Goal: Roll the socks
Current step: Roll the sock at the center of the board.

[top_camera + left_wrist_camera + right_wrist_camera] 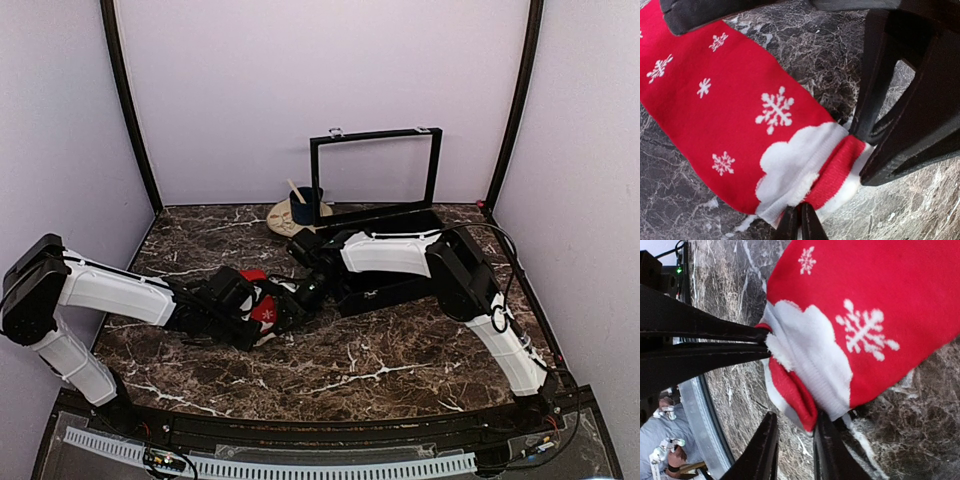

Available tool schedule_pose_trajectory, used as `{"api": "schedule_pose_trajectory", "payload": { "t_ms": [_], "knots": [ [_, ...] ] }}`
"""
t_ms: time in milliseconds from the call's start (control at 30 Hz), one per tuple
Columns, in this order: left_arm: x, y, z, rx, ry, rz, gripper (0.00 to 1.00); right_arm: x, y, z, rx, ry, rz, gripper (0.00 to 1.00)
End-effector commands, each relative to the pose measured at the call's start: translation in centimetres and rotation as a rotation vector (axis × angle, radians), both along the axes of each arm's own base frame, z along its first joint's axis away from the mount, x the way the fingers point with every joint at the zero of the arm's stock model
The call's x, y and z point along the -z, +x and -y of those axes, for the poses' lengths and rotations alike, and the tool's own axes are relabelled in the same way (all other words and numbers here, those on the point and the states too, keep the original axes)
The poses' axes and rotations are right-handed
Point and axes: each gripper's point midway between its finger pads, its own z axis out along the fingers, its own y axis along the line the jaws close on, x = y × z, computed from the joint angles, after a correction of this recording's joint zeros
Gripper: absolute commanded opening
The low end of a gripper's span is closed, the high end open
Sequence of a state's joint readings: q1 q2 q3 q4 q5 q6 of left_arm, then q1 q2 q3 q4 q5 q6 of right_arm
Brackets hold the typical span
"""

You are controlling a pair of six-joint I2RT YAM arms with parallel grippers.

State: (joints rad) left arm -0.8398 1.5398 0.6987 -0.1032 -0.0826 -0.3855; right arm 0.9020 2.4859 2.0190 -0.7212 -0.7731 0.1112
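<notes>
The socks (740, 125) lie flat on the dark, white-veined marble counter (400, 370), just left of its middle, between the two grippers. In the left wrist view their long axis runs from upper left to lower right, with the white-and-red cuff at the lower-right end. The left gripper (800, 225) is clenched on the cuff's edge. The right gripper (796, 415) has its jaws slightly parted about the cuff's red fold. Toward the far edge stand a black box (375, 292) and a dark blue mug (303, 205). Pale lilac walls (300, 90) enclose the counter.
</notes>
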Motion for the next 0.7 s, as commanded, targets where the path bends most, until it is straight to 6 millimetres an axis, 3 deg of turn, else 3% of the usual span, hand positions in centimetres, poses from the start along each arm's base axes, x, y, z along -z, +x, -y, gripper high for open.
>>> {"api": "schedule_pose_trajectory", "payload": {
  "t_ms": [0, 133, 433, 667],
  "knots": [
    [1.2, -1.0, -0.8, -0.013, 0.014, -0.050, 0.06, -0.3, 1.5, 0.3, 0.033, -0.010, 0.060, 0.26],
    [1.4, -1.2, -0.9, -0.023, -0.014, -0.076, 0.04, -0.7, 2.4, 0.4, 0.060, -0.004, 0.078, 0.36],
    [1.4, -1.1, -1.6, -0.056, -0.093, -0.144, 0.02, -2.1, 4.8, 1.4, 0.162, 0.037, 0.111, 0.39],
    [1.3, -1.8, -1.5, -0.051, -0.167, -0.224, 0.02, -4.3, 5.5, 1.6, 0.153, 0.108, 0.231, 0.40]
  ]
}}
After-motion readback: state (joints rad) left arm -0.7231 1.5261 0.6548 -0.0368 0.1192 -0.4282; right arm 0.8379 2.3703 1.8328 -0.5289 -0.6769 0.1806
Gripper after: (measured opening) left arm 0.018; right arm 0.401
